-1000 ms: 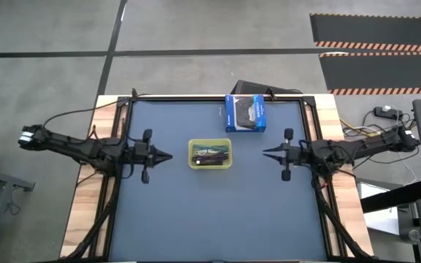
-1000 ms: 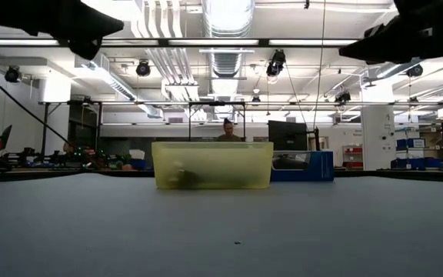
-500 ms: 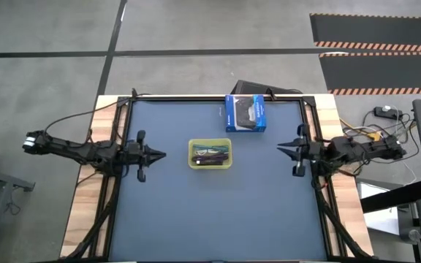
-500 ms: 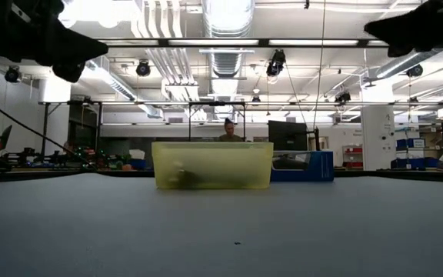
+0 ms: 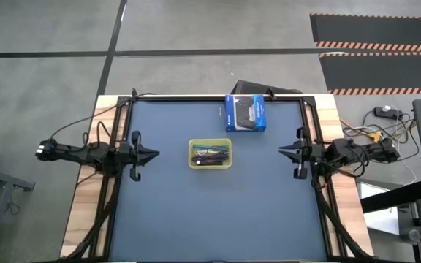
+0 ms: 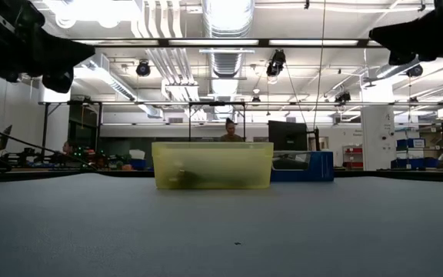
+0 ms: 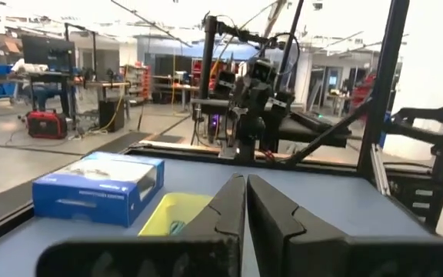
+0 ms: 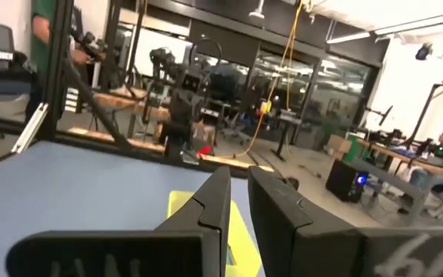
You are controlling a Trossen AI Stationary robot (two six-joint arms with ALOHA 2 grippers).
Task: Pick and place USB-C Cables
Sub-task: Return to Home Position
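Several USB-C Cables [image 5: 210, 155] lie tangled in a small yellow tray [image 5: 193, 155] at the middle of the blue table; black and purple strands show. Through the tray's wall they appear as a dark lump [image 6: 181, 178] in the low view. My left gripper [image 5: 156, 154] hovers level to the left of the tray, shut and empty, pointing at it. My right gripper [image 5: 281, 151] hovers level to the right of the tray, all but shut with only a narrow slit between its fingers, holding nothing. Each wrist view shows the yellow tray [image 7: 171, 215] [image 8: 179, 201] past the fingers.
A blue-and-black retail box [image 5: 245, 113] lies near the table's far edge, beyond the tray and a little to its right. A black frame [image 5: 218, 98] runs round the table's edge. Bare blue table surface [image 5: 210, 212] stretches from the tray to the near edge.
Both arms have drawn back from the tray: my left gripper toward the table's left edge and downward, my right gripper toward the right edge. The tray and the cables have stayed where they were.
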